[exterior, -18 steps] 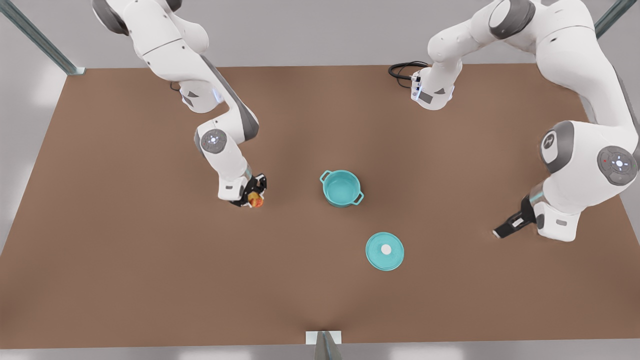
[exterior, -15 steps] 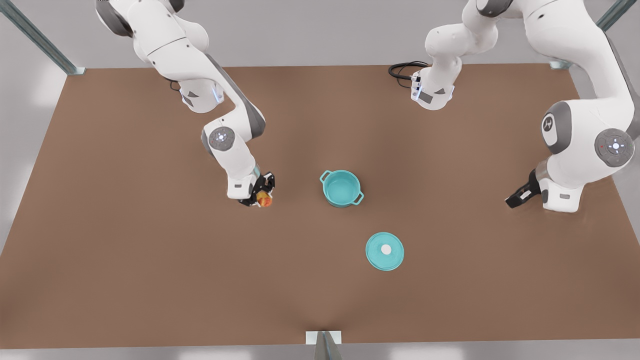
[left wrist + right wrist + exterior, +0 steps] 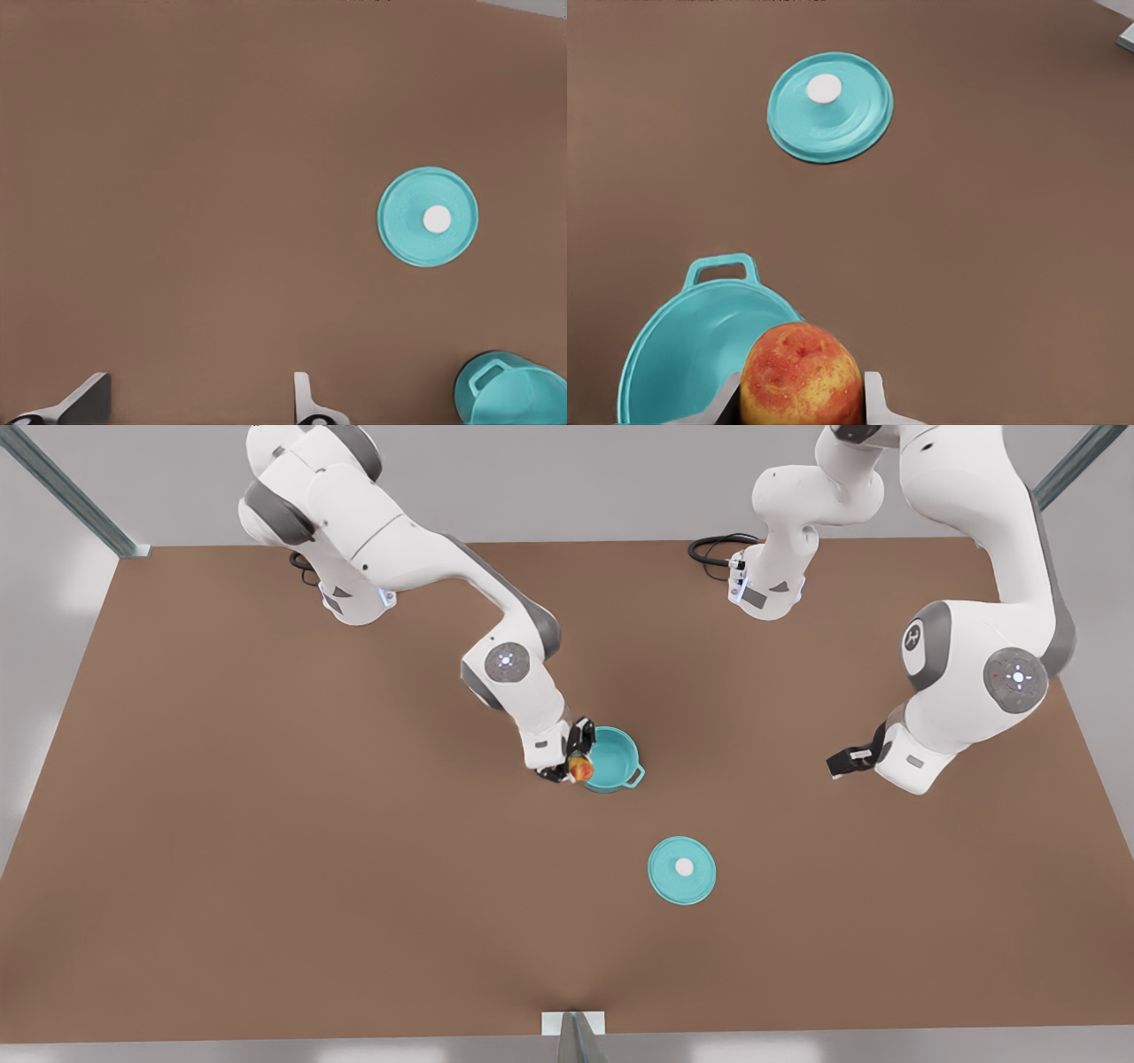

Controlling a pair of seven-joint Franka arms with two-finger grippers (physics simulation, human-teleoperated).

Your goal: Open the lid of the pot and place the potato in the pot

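Observation:
The open teal pot (image 3: pixel 613 759) stands mid-table, its teal inside also showing in the right wrist view (image 3: pixel 682 354) and the left wrist view (image 3: pixel 518 394). The pot lid (image 3: pixel 681 870) lies flat on the table nearer the front edge, white knob up (image 3: pixel 829 106) (image 3: pixel 428 217). My right gripper (image 3: pixel 576 766) is shut on the potato (image 3: pixel 581 769) (image 3: pixel 800 376) and holds it at the pot's rim on the front view's left. My left gripper (image 3: pixel 838 764) (image 3: pixel 195 403) hangs open with nothing in it, well off to the front view's right of the pot.
A black cable (image 3: pixel 713 549) coils by the arm base at the back. Metal frame posts stand at the back corners (image 3: pixel 66 491), and a white bracket (image 3: pixel 574 1023) sits at the table's front edge.
My right gripper carried the potato toward the front view's right, from open table to the pot's rim. My left gripper drew back and shifted slightly toward the pot. Pot and lid stayed put.

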